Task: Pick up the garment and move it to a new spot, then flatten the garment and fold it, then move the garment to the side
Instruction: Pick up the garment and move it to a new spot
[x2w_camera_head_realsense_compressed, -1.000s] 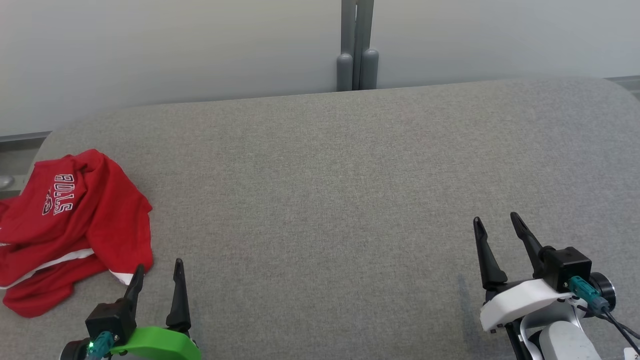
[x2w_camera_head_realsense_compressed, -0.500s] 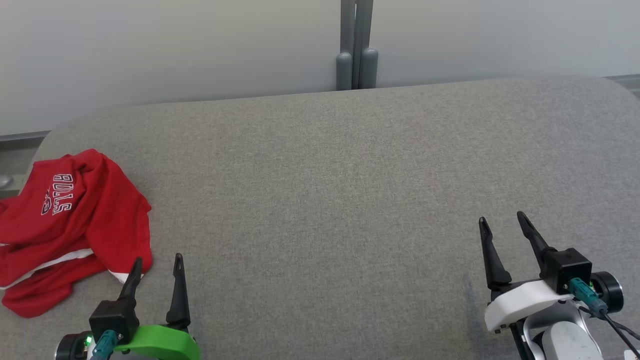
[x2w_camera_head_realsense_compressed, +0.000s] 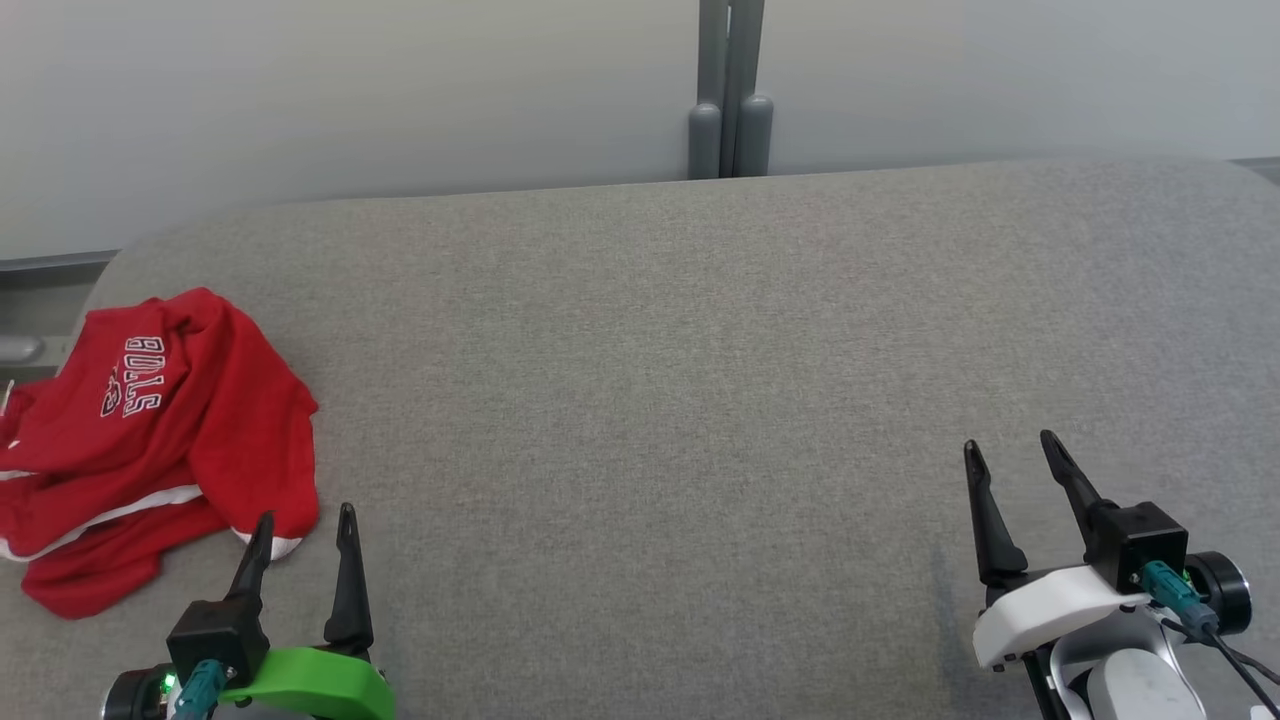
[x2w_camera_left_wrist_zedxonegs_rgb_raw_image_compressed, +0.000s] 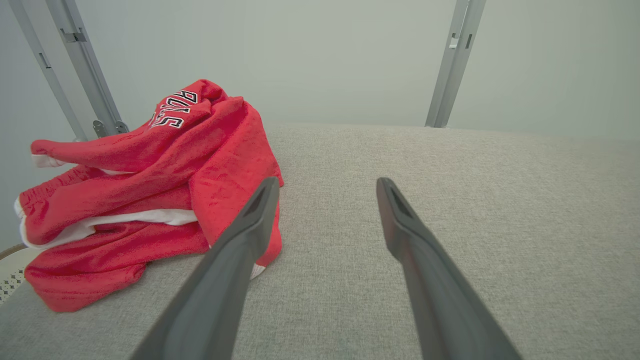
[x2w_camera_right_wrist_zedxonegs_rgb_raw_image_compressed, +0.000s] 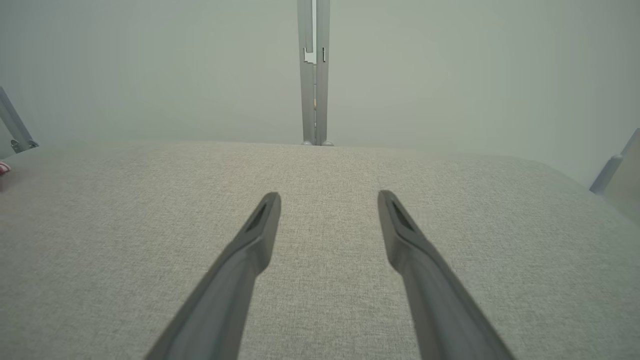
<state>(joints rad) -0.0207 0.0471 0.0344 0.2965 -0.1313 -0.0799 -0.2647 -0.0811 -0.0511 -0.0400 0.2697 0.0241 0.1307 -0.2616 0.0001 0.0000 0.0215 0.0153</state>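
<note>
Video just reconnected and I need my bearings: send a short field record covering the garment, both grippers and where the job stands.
garment: red, with white trim and lettering, crumpled in a heap at the left end of the grey table
left gripper: open, empty, fingers beside the heap's near edge; contact unclear
right gripper: open, empty, over bare table far to the right
progress: garment not yet picked up
</note>
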